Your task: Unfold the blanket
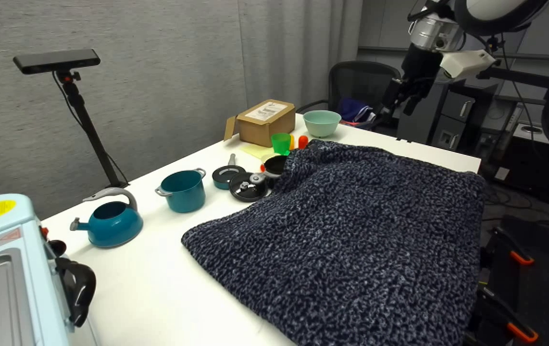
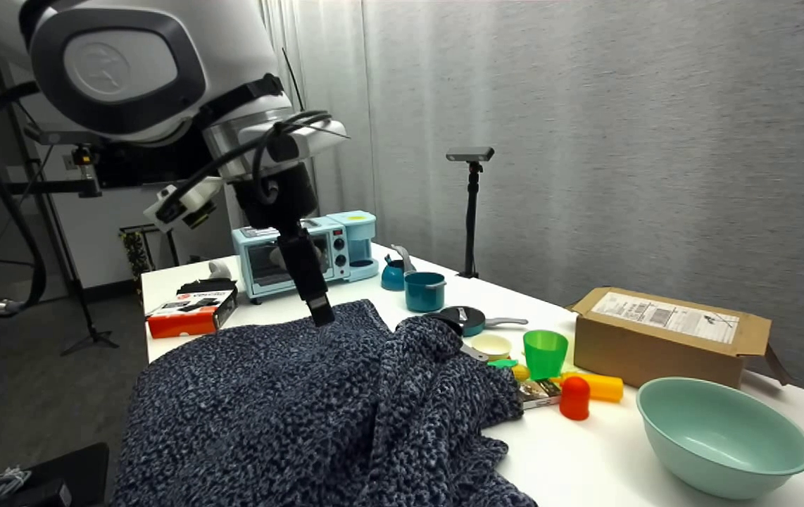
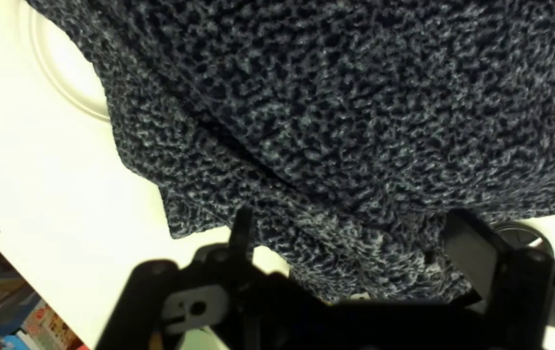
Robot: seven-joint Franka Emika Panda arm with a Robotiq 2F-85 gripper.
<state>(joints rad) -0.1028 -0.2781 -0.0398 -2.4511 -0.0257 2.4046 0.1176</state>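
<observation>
The blanket point(image 1: 351, 240) is a large navy-and-grey speckled knit cloth spread over much of the white table. It shows in both exterior views, and its right part lies in thick bunched folds point(image 2: 437, 394) in an exterior view. In the wrist view the blanket point(image 3: 355, 107) fills the upper part, with a diagonal crease and a small corner sticking out at the left. My gripper point(image 1: 398, 109) hangs in the air above the blanket. In the wrist view its fingers point(image 3: 350, 223) are wide apart with nothing held between them; the bunched cloth lies below them. One fingertip shows in an exterior view point(image 2: 322, 312).
A teal pot point(image 1: 185, 191), a kettle point(image 1: 115, 224), a pan point(image 1: 226, 175), a green cup point(image 2: 545, 354), a cardboard box point(image 2: 662, 352) and a mint bowl point(image 2: 722, 436) stand beside the blanket. A light-blue toaster oven point(image 2: 289, 260) and a red-and-white box point(image 2: 191, 313) stand farther off.
</observation>
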